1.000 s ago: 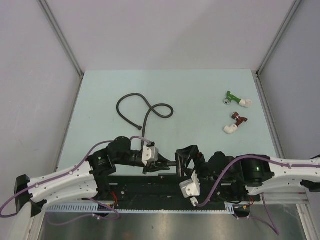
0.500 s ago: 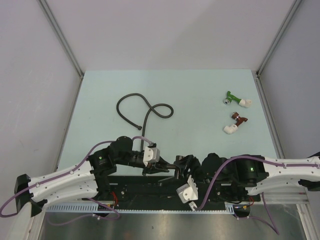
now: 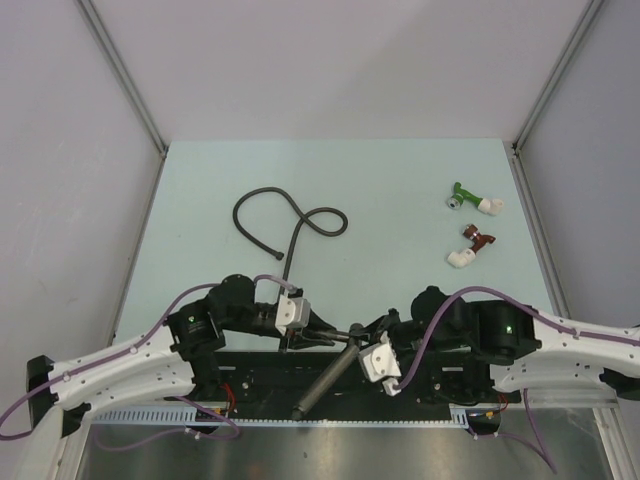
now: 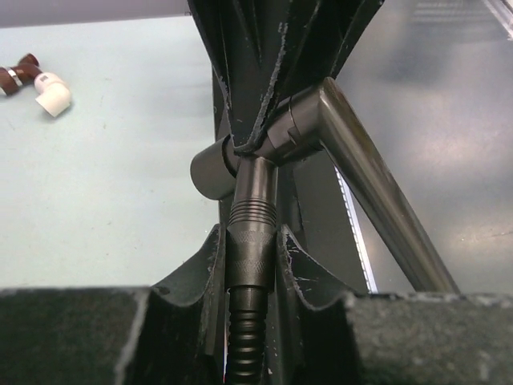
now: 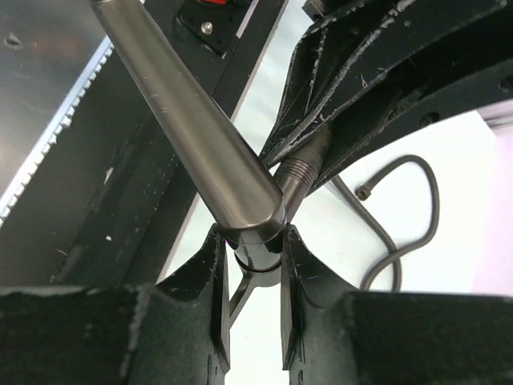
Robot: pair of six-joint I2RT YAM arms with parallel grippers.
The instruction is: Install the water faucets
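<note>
Between left fingers (image 4: pixel 303 269), hose (image 4: pixel 250 241), right fingers (image 5: pixel 200 273), faucet (image 3: pixel 325 376)

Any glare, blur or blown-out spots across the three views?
Top external: even light, sharp, soft shadows. Left wrist: left fingers blurred up close, hose connector crisp. Right wrist: glare streak along the faucet, table nearly blown out, right fingers soft.
</note>
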